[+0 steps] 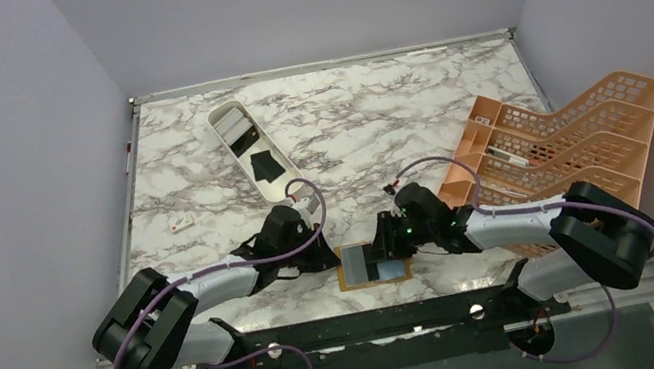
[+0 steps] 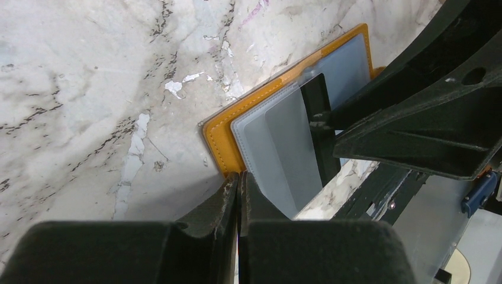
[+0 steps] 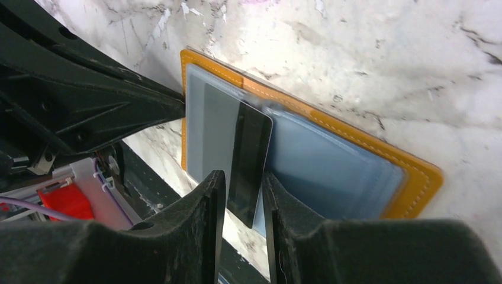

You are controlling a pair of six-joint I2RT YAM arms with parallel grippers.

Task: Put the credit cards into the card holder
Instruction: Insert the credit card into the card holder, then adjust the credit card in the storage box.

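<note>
**A:** Where is the black card [image 3: 251, 154]?
**B:** Across the middle of the card holder [image 3: 414, 177], which lies open on the worktop [image 1: 374, 125]. Right hand [image 3: 243, 180] released astride it; left hand [image 2: 240, 186] clenched at the holder's corner.
**A:** Handling?
**B:** Probably stiff, light, slick; take its long edges.

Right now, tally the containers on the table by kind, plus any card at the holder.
Holder: 1
Tray: 1
Rack: 1
Card, black, at the holder: 1
Total: 4
</note>
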